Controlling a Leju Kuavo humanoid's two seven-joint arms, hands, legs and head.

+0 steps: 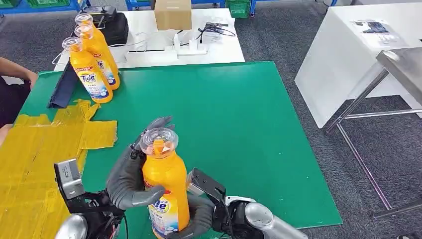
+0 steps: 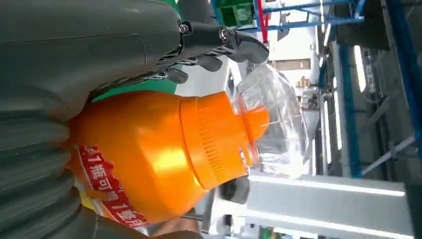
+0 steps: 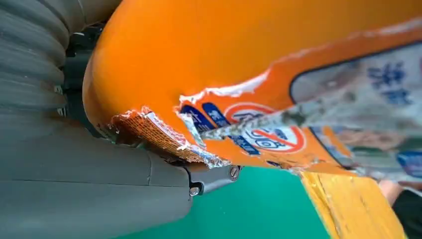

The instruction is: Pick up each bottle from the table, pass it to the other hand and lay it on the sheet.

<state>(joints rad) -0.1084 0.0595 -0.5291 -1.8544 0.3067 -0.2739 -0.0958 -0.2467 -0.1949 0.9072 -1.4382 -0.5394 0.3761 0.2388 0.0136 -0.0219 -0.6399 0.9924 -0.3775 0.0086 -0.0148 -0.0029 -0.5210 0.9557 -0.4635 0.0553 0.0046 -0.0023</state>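
Note:
An orange Tide bottle (image 1: 166,184) with a clear cap stands upright above the near edge of the green mat (image 1: 234,124). My left hand (image 1: 127,181) wraps its upper body, thumb in front and fingers behind the neck. My right hand (image 1: 201,214) grips it lower down, around the label. In the left wrist view the bottle (image 2: 149,149) lies against my left hand (image 2: 74,50). The right wrist view has the torn label of the bottle (image 3: 224,50) pressed against my right hand (image 3: 74,189). A yellow sheet (image 1: 35,149) lies on the left of the mat. Three more bottles (image 1: 94,62) stand at the far left.
A person's arm (image 1: 15,69) rests at the left edge beside the sheet. A dark blue strip (image 1: 62,89) lies by the standing bottles. Behind the mat, a white table holds a cardboard box (image 1: 172,14), a power strip and a black bag. White and steel tables stand at the right.

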